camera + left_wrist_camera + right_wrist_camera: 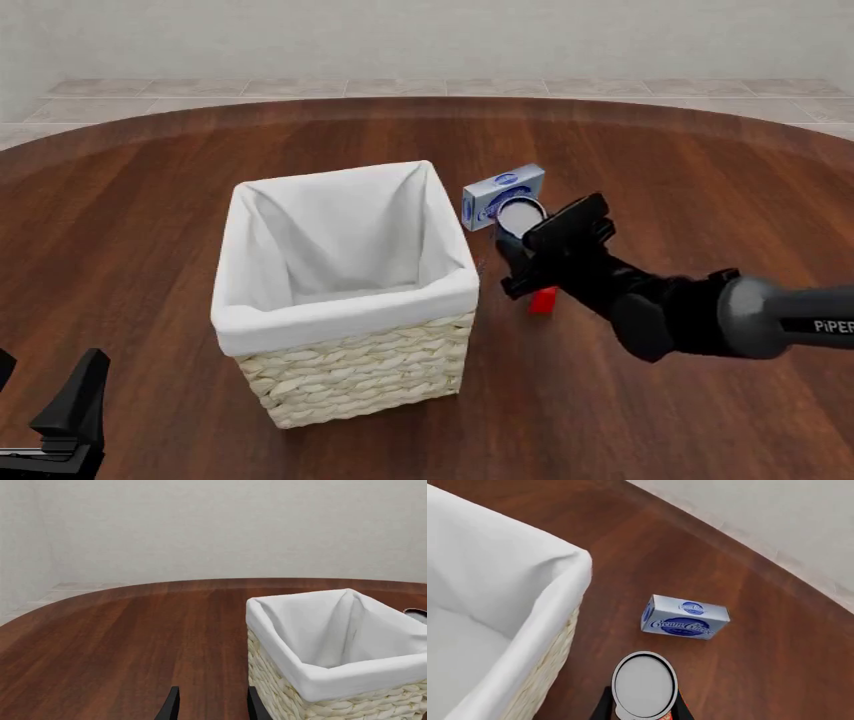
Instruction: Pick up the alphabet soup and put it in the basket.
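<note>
The alphabet soup [521, 213], a small can with a silver top, sits between the fingers of my right gripper [515, 238], just right of the basket's [347, 313] right rim and near rim height. In the right wrist view the can [644, 684] fills the gap between the two fingers [602, 706], which are closed on its sides, with the basket's white lining [547, 625] beside it. My left gripper [67, 420] is open and empty at the near left of the table, short of the basket [347, 677]; its fingers [170, 707] stand apart.
A flat blue-and-white box [501, 195] lies on the table beyond the can; it also shows in the right wrist view [686, 617]. A small red butter box [543, 300] lies under the right arm. The table is round dark wood [160, 200].
</note>
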`<state>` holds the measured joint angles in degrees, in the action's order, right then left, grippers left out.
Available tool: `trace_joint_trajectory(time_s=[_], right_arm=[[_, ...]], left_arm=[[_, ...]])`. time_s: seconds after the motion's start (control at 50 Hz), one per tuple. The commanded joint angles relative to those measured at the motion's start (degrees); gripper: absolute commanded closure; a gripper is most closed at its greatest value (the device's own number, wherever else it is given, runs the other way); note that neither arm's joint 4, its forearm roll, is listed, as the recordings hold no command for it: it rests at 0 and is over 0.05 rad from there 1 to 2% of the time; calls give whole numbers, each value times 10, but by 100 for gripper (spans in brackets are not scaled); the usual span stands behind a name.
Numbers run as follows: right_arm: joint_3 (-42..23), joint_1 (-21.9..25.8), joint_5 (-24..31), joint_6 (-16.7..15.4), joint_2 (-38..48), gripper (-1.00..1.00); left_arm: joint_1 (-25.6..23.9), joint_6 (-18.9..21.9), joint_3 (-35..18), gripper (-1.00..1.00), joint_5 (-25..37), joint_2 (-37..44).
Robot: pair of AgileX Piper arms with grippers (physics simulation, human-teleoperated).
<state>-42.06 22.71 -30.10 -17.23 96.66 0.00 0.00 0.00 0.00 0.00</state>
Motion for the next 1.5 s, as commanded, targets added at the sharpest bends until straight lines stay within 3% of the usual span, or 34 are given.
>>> trace_joint_trajectory(time_s=[0.02, 0.14, 0.42, 0.64, 1.14, 1.5], right_arm=[[-12, -11, 14, -2, -43, 100], [-16, -7, 28, 5, -80, 100], [-34, -2, 58, -11, -123, 100], [-46, 14, 82, 2, -164, 100], [-81, 94, 126, 16, -204, 100], [-130, 161, 166, 28, -181, 100]], left_arm=[[0, 0, 0, -100, 0, 0], [0, 0, 0, -100, 0, 0], [0, 0, 0, -100, 0, 0], [0, 0, 0, -100, 0, 0], [0, 0, 0, -100, 0, 0], [0, 0, 0, -100, 0, 0]])
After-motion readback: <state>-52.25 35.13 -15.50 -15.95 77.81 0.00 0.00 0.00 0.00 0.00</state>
